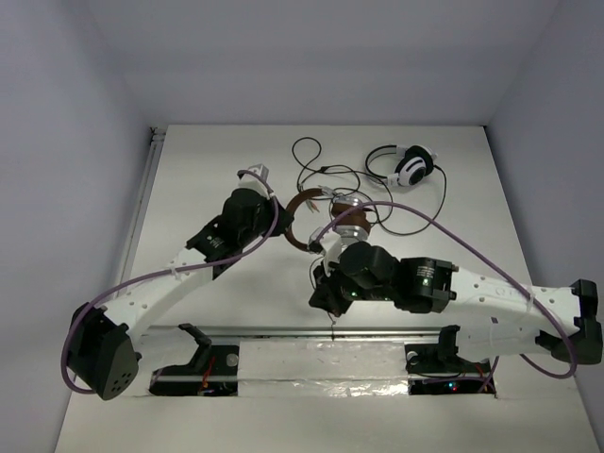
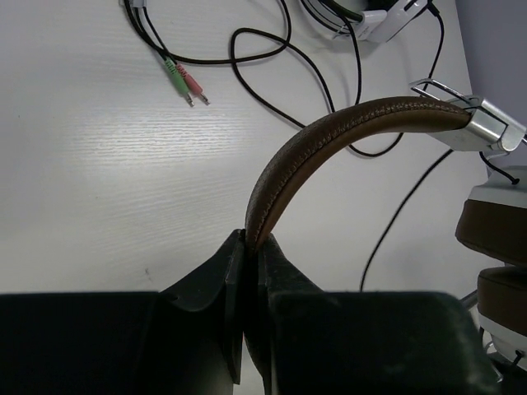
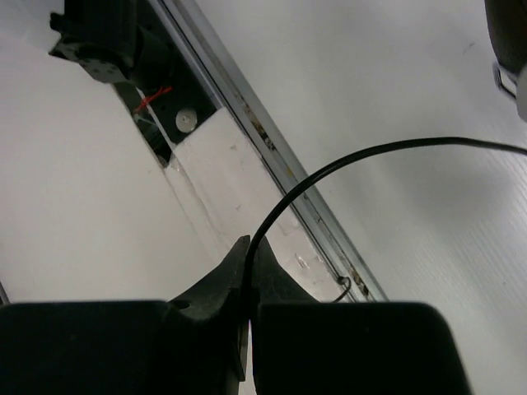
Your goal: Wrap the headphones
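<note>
The wide white tabletop (image 1: 198, 179) carries everything, and a long metal rail (image 1: 274, 330) runs across its near edge. From the near left corner the long white and black left arm (image 1: 179, 274) reaches up toward the middle of the tabletop, and from the near right the right arm (image 1: 491, 293) comes in low, bending toward the same area. The over-ear headphones with brown headband and silver metallic ear cups (image 1: 349, 226) are in the middle of the tabletop, between the two arms. The black fingers of the left arm (image 2: 214, 280) are pressed together on the stitched brown headband (image 2: 329, 132), which rises from them in an arch to a silver bracket (image 2: 486, 123); beside it, at the right edge of the left wrist view, I see the brown ear pads (image 2: 494, 222). Further back and to the right, well apart, lies a second pair of headphones, white and black (image 1: 411, 168), with its own dark cords in loose loops on the tabletop. The fingers of the right arm (image 3: 218, 284) are nearly closed and pinch the thin black cable (image 3: 387, 145), which curves up from them and goes away to the right, above the rail. Smallest of all are two little plugs, one green and one pink (image 2: 185, 82), lying side by side on the tabletop.
</note>
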You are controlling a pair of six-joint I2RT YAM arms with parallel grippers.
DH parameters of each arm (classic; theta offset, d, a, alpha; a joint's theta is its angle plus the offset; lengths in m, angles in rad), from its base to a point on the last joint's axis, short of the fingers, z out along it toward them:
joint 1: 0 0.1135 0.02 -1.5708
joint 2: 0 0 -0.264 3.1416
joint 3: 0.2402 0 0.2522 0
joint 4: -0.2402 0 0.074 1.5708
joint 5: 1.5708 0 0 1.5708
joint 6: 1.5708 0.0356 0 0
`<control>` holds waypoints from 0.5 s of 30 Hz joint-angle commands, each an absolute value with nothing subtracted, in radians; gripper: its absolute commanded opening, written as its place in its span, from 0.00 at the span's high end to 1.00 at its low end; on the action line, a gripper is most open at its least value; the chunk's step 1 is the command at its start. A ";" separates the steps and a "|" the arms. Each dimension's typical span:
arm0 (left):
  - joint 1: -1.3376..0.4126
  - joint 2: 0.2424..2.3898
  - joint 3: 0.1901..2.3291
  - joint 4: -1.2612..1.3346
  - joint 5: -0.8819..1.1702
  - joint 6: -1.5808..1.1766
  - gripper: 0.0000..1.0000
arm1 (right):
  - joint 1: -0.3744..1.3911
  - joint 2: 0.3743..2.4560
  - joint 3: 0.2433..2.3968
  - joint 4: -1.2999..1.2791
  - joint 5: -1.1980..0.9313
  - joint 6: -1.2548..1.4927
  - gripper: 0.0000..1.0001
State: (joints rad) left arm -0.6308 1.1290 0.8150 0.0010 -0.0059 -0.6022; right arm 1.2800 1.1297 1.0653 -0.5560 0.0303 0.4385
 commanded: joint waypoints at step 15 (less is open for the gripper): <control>-0.816 1.160 0.703 0.029 -0.184 -0.584 1.00 | 1.284 1.158 1.215 -0.360 0.239 0.391 1.00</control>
State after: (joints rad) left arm -0.7937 1.1683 0.7269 0.0204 -0.0994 -0.5785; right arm 1.2797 1.2026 1.1408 -0.4248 0.1574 0.4137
